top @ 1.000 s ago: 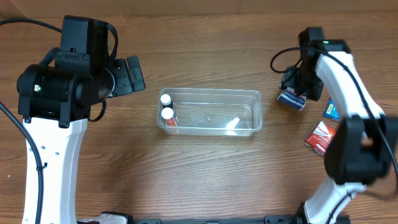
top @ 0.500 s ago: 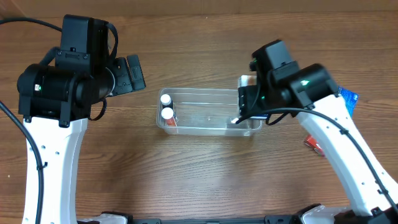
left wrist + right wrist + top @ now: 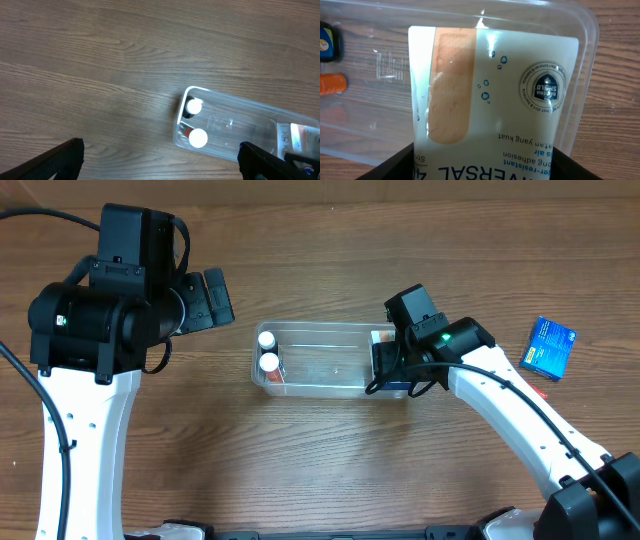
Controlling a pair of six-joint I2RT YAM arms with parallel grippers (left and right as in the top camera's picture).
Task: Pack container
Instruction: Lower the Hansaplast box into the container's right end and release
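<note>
The clear plastic container (image 3: 335, 383) lies mid-table, with two white-capped bottles (image 3: 267, 352) at its left end. My right gripper (image 3: 388, 362) is shut on a white box of plasters (image 3: 490, 95) and holds it above the container's right end (image 3: 587, 35). In the right wrist view the box fills the space between the fingers (image 3: 485, 162). My left gripper (image 3: 214, 300) is open and empty, high above the table to the left of the container. The left wrist view shows its fingers (image 3: 160, 160) spread wide, the container (image 3: 227, 97) and the bottle caps (image 3: 198, 138).
A blue box (image 3: 550, 347) lies on the table at the far right, with a bit of red packaging (image 3: 541, 389) just below it. The right arm (image 3: 510, 415) stretches from the front right corner to the container.
My right gripper has carried the box of plasters from the far right of the table leftward to above the container's right end. The left arm has not moved.
</note>
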